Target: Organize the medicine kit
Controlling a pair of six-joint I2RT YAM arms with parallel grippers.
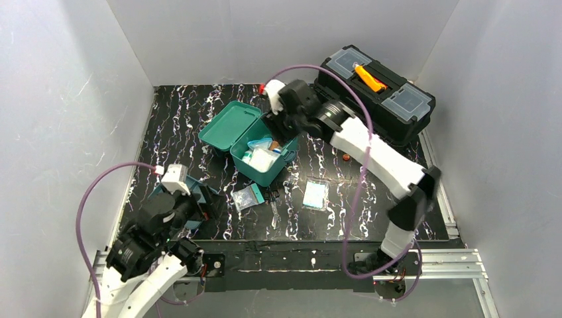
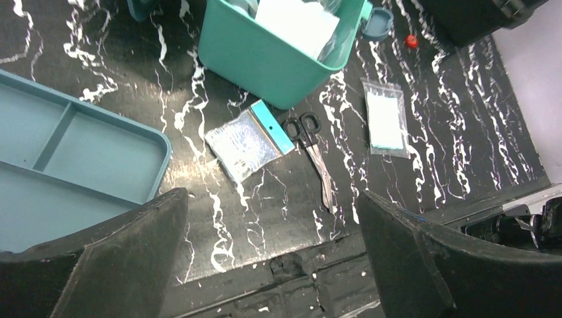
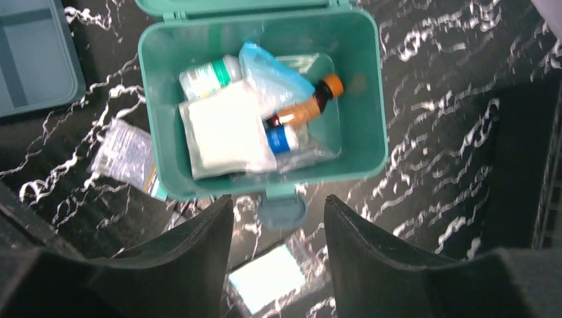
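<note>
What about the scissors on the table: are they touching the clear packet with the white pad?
Apart. The left wrist view shows the scissors and the packet lying side by side, with a strip of bare black marbled table between them.

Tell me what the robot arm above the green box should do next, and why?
Probably move the open, empty right gripper from the teal plastic box toward the clear bag with a white pad: it lies outside the box.
</note>
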